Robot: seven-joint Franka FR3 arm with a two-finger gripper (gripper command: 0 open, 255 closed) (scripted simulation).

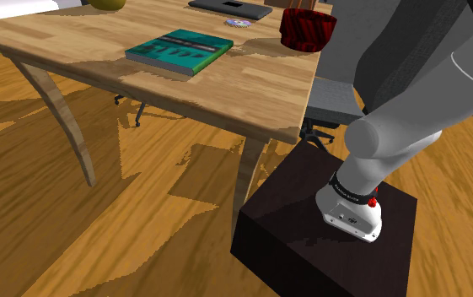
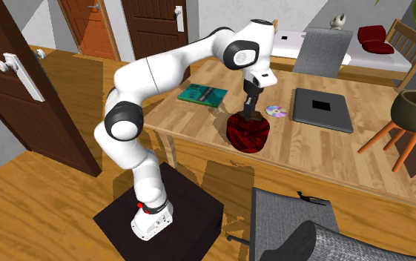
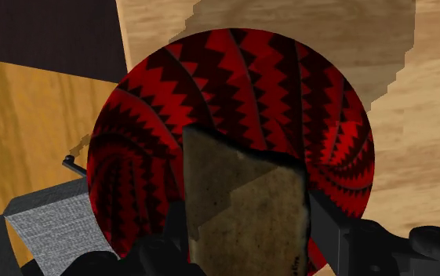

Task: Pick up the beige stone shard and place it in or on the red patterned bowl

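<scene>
I'm looking into a wood-floored room with a wooden counter in the middle of it. In the second exterior view, starting at the left, there are 3 doors: a dark brown door with a white handle, an orange door and another dark door. Next is the black stand on the floor. The white arm rises from it and arches over the counter.

On the counter I see a teal book, then the red bowl with its black zigzag pattern, close to the counter's near edge. The hand points straight down just above the bowl. To the right of the bowl lies a shiny disc, then a flat dark laptop. At the counter's right end, a potted plant sits on legs.

In the wrist view, the hand has its 2 fingers clamped on the beige shard, 1 on each side. The shard is off the counter and hangs over the inside of the bowl. I cannot tell whether its far end touches the bowl. A grey chair shows beyond the counter's edge beside the bowl.

In the shoulder view the order is different: book, disc, then bowl by the counter's right corner.
</scene>
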